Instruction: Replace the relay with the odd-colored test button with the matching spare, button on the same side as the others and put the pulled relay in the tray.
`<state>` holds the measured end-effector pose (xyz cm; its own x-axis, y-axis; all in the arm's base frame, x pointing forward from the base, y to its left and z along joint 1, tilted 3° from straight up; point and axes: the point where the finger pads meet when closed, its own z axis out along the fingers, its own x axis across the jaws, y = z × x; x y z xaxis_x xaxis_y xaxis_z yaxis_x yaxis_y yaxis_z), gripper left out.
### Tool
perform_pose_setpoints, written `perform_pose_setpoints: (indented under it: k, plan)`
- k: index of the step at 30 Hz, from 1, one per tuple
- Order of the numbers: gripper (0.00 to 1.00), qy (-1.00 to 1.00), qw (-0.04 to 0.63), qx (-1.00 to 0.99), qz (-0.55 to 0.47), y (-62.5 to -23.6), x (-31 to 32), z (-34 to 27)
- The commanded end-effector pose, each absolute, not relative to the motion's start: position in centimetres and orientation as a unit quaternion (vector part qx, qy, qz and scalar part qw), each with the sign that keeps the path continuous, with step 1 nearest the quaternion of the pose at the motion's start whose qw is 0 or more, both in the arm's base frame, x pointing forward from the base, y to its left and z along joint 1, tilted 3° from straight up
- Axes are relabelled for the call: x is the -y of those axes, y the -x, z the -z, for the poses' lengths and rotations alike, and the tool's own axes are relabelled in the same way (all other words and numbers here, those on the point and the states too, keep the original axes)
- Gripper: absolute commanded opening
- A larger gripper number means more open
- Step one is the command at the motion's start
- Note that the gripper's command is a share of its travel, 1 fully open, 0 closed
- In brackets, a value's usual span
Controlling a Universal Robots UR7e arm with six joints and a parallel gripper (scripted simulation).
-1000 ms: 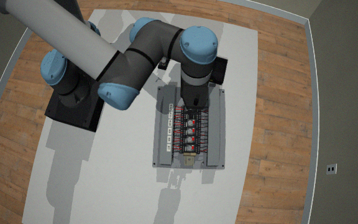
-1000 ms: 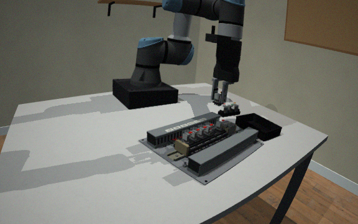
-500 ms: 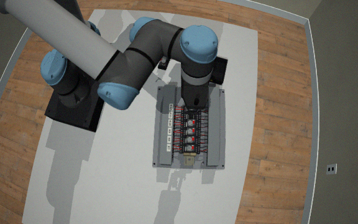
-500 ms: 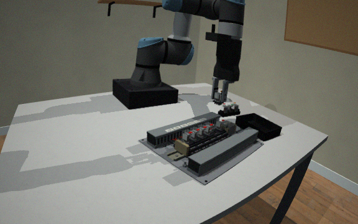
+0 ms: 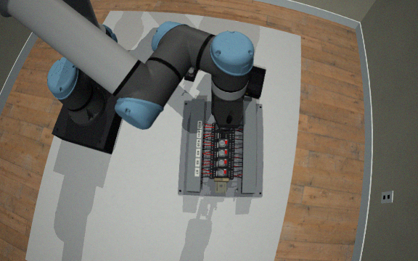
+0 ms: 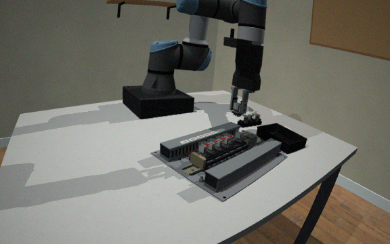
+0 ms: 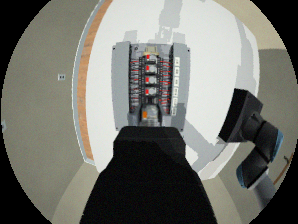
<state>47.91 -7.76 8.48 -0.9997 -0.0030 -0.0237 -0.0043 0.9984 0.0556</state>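
Observation:
The grey panel (image 5: pixel 220 148) holds a row of relays with red test buttons (image 5: pixel 223 157), also seen in the side view (image 6: pixel 220 144). My gripper (image 6: pixel 238 108) hangs well above the table, over the far part of the row, and is shut on a small grey relay (image 6: pixel 238 109) held in the air. I cannot tell its button color. Beyond the panel, a black stand with spare relays (image 6: pixel 249 119) sits on the table. The black tray (image 6: pixel 282 137) lies to the right of the panel. In the wrist view my own body hides the fingers; the panel (image 7: pixel 152 83) lies ahead.
Two long grey cable ducts (image 6: pixel 244 163) flank the relay row on the panel. The arm's black base (image 6: pixel 158 101) stands at the back of the table. The table edge runs close behind the tray on the right.

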Motion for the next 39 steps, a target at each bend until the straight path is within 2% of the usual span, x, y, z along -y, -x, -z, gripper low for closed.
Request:
perform_pose_setpoints:
  k: [1, 39]
  plan:
    - [0.00, 0.002, 0.012, -1.000, -0.028, -47.96, 7.75, -8.13]
    - [0.00, 0.002, 0.012, -1.000, -0.028, -47.97, 7.74, -7.81]
